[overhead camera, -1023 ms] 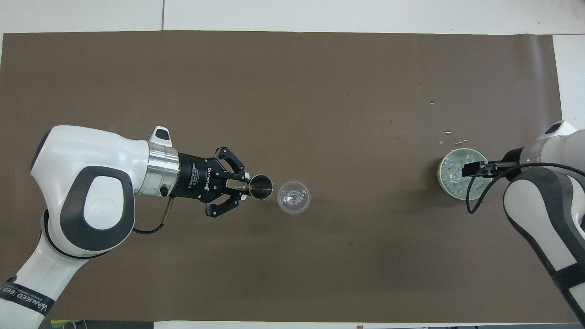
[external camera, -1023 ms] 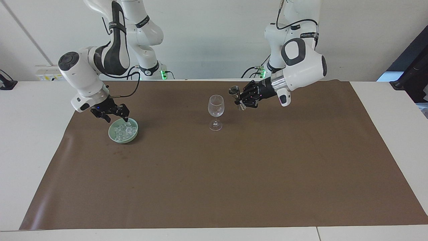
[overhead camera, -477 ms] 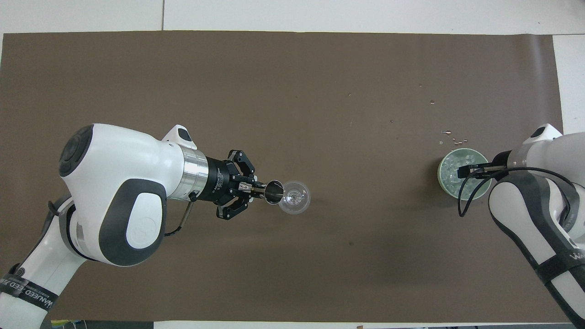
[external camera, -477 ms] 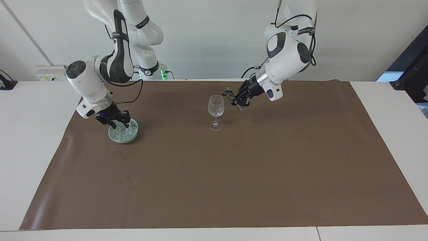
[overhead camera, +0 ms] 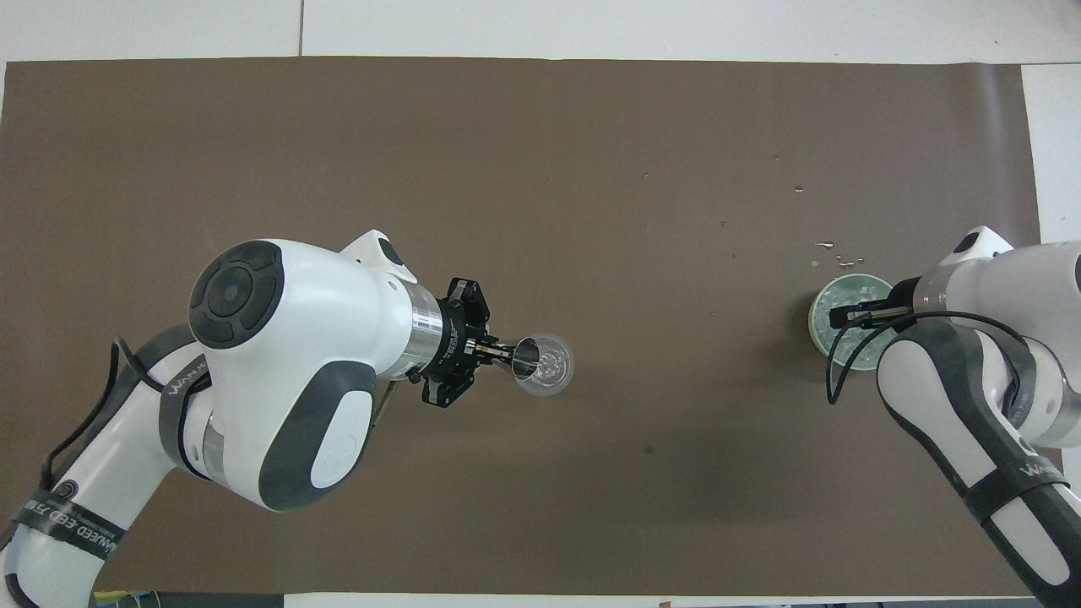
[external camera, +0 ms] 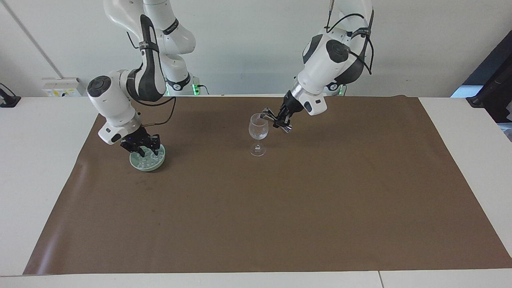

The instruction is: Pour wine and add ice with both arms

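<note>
A clear wine glass point(external camera: 258, 128) point(overhead camera: 553, 371) stands on the brown mat, midway between the arms. My left gripper point(external camera: 277, 121) point(overhead camera: 492, 350) is shut on a small metal jigger point(external camera: 266, 116) point(overhead camera: 525, 358), which is tipped with its mouth at the glass rim. Toward the right arm's end sits a pale green bowl point(external camera: 147, 168) point(overhead camera: 815, 328) heaped with ice point(external camera: 151, 160) point(overhead camera: 844, 295). My right gripper point(external camera: 145, 150) point(overhead camera: 838, 318) points down into the ice heap. No liquid can be made out in the glass.
The brown mat point(external camera: 256, 208) covers most of the white table. A few small drops or ice bits point(overhead camera: 836, 249) lie on the mat just farther from the robots than the bowl.
The left arm has lifted its elbow and tilted the jigger from beside the glass onto its rim. The right gripper has sunk into the bowl of ice and its jaws have narrowed.
</note>
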Robot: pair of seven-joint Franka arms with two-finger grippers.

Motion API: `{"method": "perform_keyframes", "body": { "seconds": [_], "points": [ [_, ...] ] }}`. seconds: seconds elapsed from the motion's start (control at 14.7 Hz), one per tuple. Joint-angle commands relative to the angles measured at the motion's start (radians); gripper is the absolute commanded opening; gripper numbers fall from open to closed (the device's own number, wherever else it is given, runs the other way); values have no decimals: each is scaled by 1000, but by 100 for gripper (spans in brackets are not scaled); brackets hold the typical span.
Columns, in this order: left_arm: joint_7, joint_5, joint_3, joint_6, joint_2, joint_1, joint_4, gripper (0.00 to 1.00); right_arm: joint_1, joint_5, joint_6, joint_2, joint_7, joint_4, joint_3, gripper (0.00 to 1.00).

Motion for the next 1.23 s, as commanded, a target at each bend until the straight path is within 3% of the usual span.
{"method": "perform_keyframes", "body": {
  "seconds": [0.0,0.27,1.16],
  "points": [
    [-69,108,7,1,13,-36,22,0,-16,24,30,-14,-35,-49,1,54],
    [-143,274,-10,-5,11,-70,24,0,-16,24,33,12,-37,-53,1,51],
    [-282,604,-43,-91,11,-164,82,0,-16,24,36,13,-31,-48,1,45]
  ]
}}
